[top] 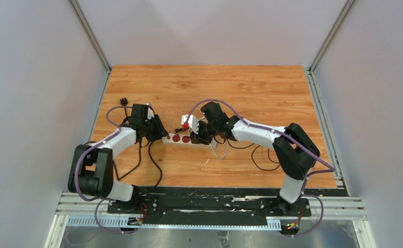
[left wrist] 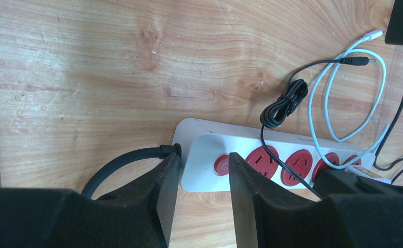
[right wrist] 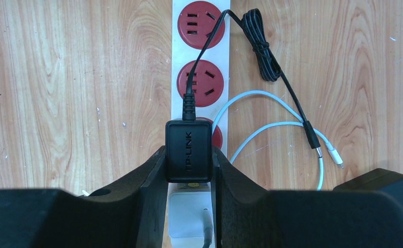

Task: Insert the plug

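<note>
A white power strip (top: 181, 138) with red round sockets lies on the wooden table. My right gripper (right wrist: 189, 170) is shut on a black TP-LINK plug adapter (right wrist: 188, 152) and holds it over the strip's (right wrist: 225, 56) third socket, its thin black cord (right wrist: 259, 46) trailing across the sockets. A white adapter (right wrist: 189, 217) sits on the strip just behind it. In the left wrist view my left gripper (left wrist: 204, 178) is open, its fingers (left wrist: 243, 196) straddling the strip's (left wrist: 199, 150) end by the red power button (left wrist: 221, 164). In the top view both grippers, left (top: 157, 133) and right (top: 195, 135), flank the strip.
The strip's thick black cord (left wrist: 122, 161) leaves its end beside my left finger. A looped white USB cable (right wrist: 272, 126) and the black cord's barrel tip (right wrist: 313, 142) lie on the table beside the strip. More black cables (top: 261, 157) lie near my right arm.
</note>
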`<state>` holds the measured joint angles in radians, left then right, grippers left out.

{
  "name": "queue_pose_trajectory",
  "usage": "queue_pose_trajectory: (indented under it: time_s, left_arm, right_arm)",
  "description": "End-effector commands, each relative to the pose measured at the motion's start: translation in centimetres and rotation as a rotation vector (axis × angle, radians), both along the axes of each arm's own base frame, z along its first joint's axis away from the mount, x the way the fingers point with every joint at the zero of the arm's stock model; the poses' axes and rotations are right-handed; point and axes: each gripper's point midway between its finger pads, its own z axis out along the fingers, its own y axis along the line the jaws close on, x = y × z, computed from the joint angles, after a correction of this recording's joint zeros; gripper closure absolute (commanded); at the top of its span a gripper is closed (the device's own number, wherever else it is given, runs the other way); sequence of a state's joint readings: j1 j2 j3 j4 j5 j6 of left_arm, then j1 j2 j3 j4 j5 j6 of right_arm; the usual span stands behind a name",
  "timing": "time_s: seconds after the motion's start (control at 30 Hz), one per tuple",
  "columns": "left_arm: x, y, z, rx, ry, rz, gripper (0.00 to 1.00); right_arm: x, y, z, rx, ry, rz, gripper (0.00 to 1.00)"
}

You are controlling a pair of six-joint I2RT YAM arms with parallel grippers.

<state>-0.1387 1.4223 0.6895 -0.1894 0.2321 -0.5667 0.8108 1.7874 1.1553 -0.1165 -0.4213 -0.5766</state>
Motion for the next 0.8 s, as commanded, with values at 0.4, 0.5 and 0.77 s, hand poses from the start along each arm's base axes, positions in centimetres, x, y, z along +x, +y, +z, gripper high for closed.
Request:
queue_pose_trajectory:
  time_s: [0.4, 0.5, 0.77]
  left_arm:
    - [0.6, -0.7, -0.8, -0.007, -0.004, -0.038, 0.57]
    - [0.6, -0.7, -1.0, -0.004, 0.000, -0.040, 0.57]
    - [0.5, -0.7, -1.3, 0.000, 0.013, -0.054, 0.57]
  right_arm:
    - [-0.7, -5.2, -5.9, -0.258, 0.077, -0.110, 0.64]
    - [-0.3, -4.3, -5.0, -0.224, 0.077, -0.112, 0.58]
    - [1.0, -2.0, -2.2, -0.132, 0.047, -0.108, 0.43]
